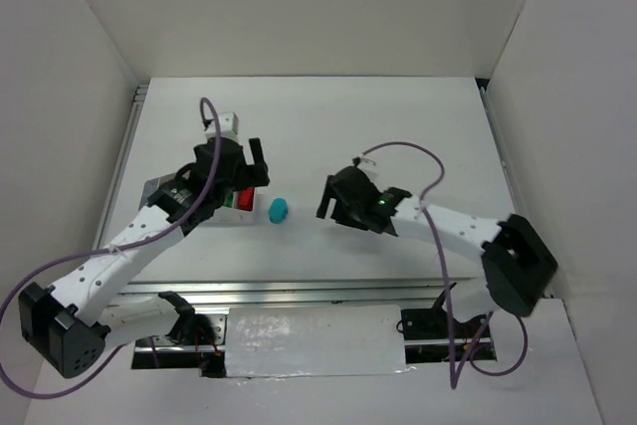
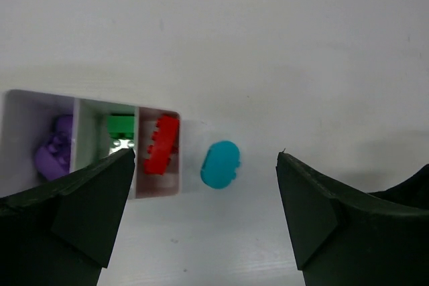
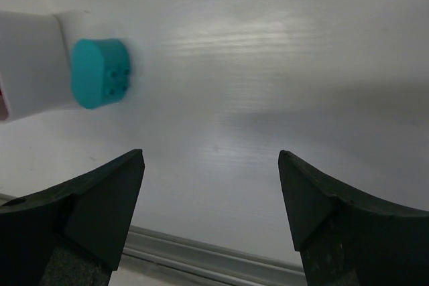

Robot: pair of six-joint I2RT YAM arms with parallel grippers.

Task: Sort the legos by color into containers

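- The left gripper (image 2: 204, 212) hangs with its jaws spread wide and nothing between them, above the right end of the white divided tray (image 2: 40, 95).
- The right gripper (image 3: 211, 212) also has its jaws apart and holds nothing. It is low over the bare white table (image 1: 398, 126), right of the tray and pointing left.
- A teal oval brick (image 1: 279, 210) lies loose on the table just beside the tray's right end, between the two grippers. It is outside every compartment and neither gripper touches it.
- In the right wrist view its small round studs face the camera.
- The left wrist view shows three compartments of the tray side by side.
- A red studded brick (image 2: 163, 145) sits in the rightmost compartment, the one nearest the teal brick.
- A green brick (image 2: 120, 126) is in the next compartment to the left, partly hidden by the left finger.
- A purple brick (image 2: 57, 155) is in the compartment left of that.
- Part of the rest of the tray is hidden under the left arm in the top view.
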